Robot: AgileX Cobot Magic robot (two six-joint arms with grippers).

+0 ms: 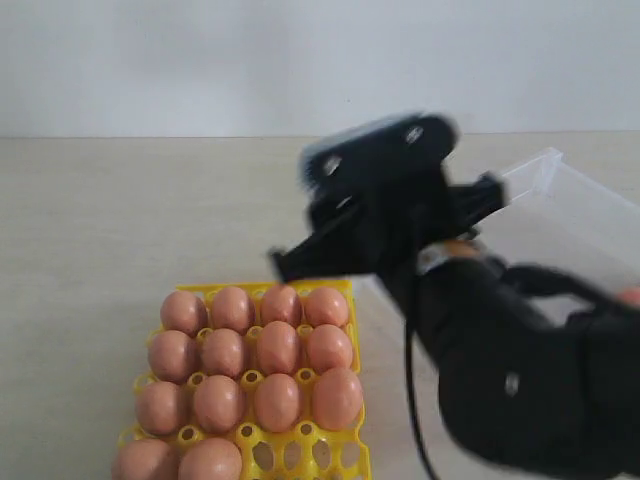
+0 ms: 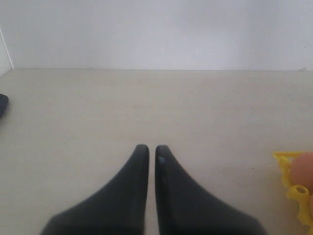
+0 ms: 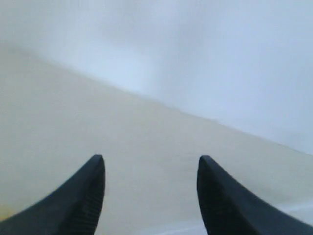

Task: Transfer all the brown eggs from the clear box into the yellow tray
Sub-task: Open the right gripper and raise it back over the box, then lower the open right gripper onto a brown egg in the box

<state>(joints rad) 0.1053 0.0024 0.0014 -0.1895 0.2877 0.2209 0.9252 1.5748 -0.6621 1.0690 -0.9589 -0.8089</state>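
The yellow tray [image 1: 203,291] lies at the front left, and several brown eggs [image 1: 278,348] fill its back rows. Two front right cups [image 1: 305,452] are bare lattice. The clear box [image 1: 555,190] stands at the right, mostly hidden behind my blurred black right arm [image 1: 400,210], which hangs above the gap between box and tray. In the right wrist view my right gripper [image 3: 150,164] is open, with only bare table between its fingers. My left gripper [image 2: 148,149] is shut over bare table, with a tray corner [image 2: 293,191] and one egg [image 2: 304,166] off to its side.
Pale tabletop runs to a white wall at the back. A dark object [image 2: 2,105] pokes in at the edge of the left wrist view. A small reddish-brown patch [image 1: 630,296] shows past the right arm at the frame edge.
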